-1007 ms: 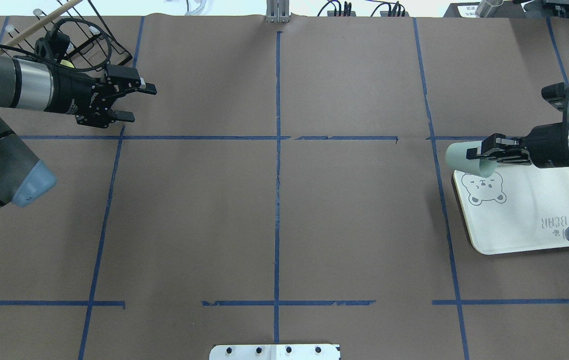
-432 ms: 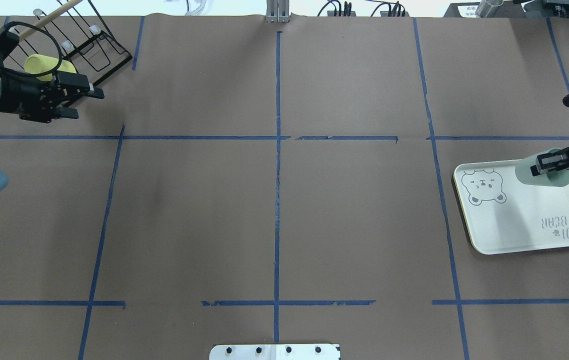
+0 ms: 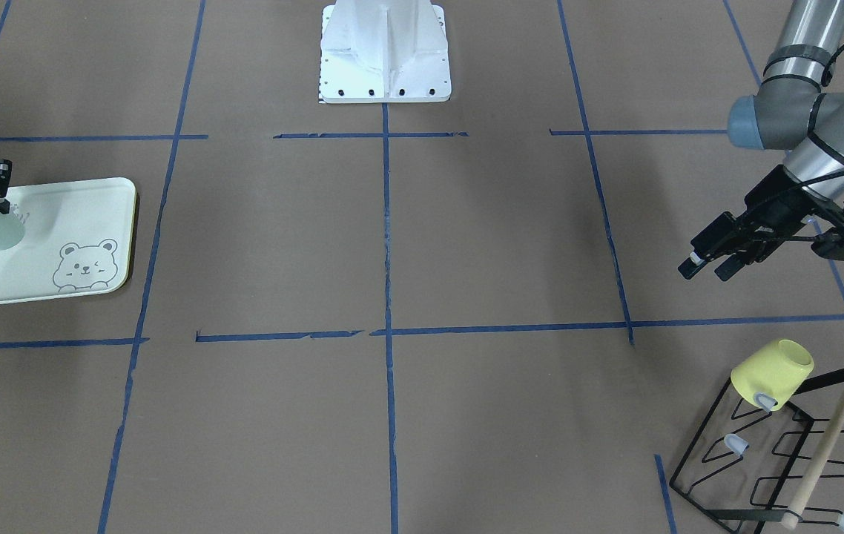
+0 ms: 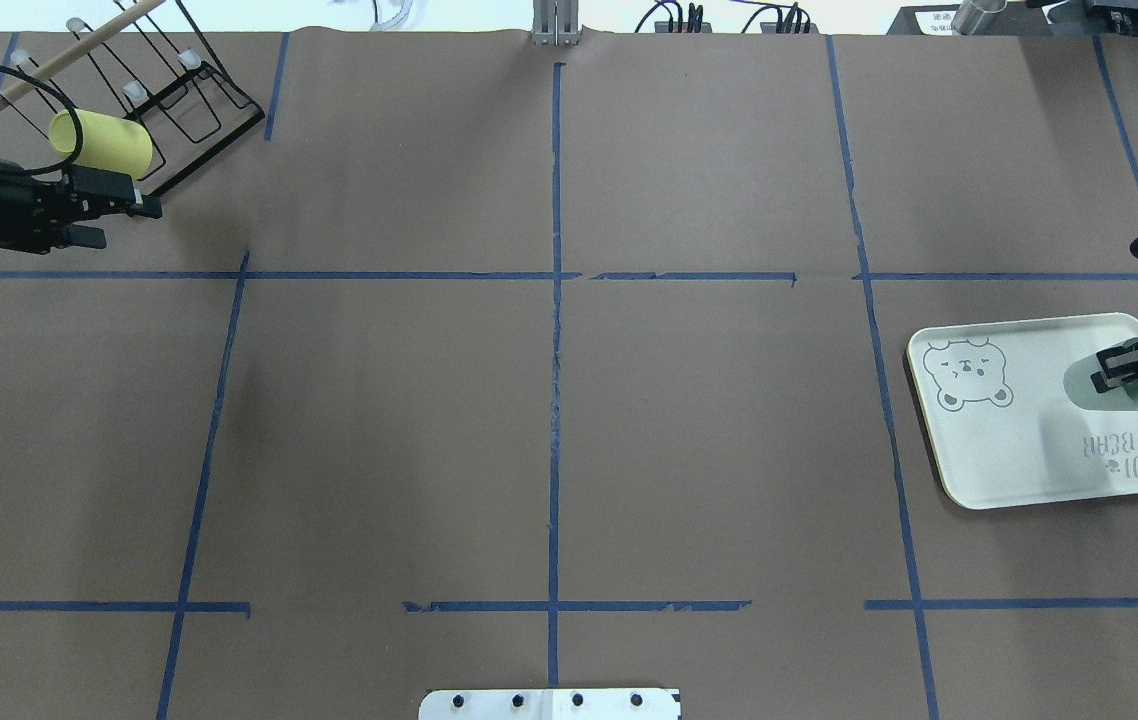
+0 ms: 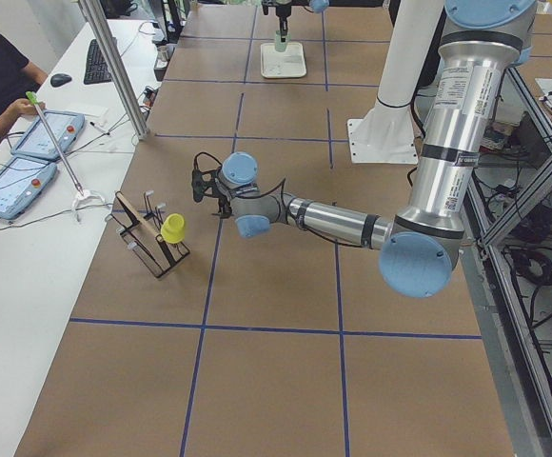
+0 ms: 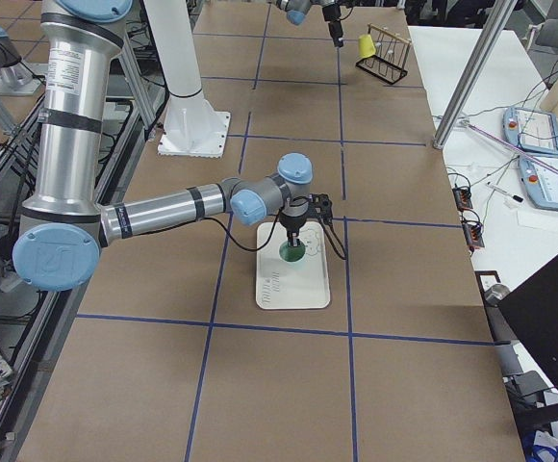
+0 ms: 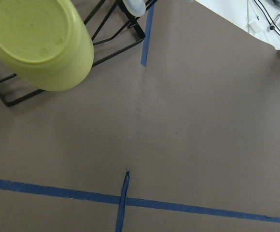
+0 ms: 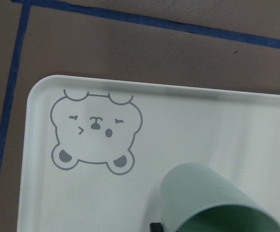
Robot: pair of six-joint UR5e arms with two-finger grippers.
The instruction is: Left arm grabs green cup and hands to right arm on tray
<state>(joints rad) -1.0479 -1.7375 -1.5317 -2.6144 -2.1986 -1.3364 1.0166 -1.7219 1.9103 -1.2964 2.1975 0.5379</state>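
At 3 o'clock on my brown paper table (image 4: 549, 400) lies the flat, smooth cream tray (image 4: 1009, 450) with round corners. The smooth plastic green cup (image 4: 1077, 392) is at the tray's 3 o'clock side, its wall pinched by the right gripper (image 4: 1114, 370). Farther off at 10 o'clock, the left gripper (image 4: 129, 226) holds its 2 slim fingers apart, gripping nothing. Beyond it, a yellow cup (image 4: 101, 143) sits on a thin black wire rack (image 4: 209, 105).

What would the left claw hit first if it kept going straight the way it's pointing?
Probably the bare table paper, near the tape junction. The left claw tilts down beside the yellow cup, not at it; depth is uncertain.
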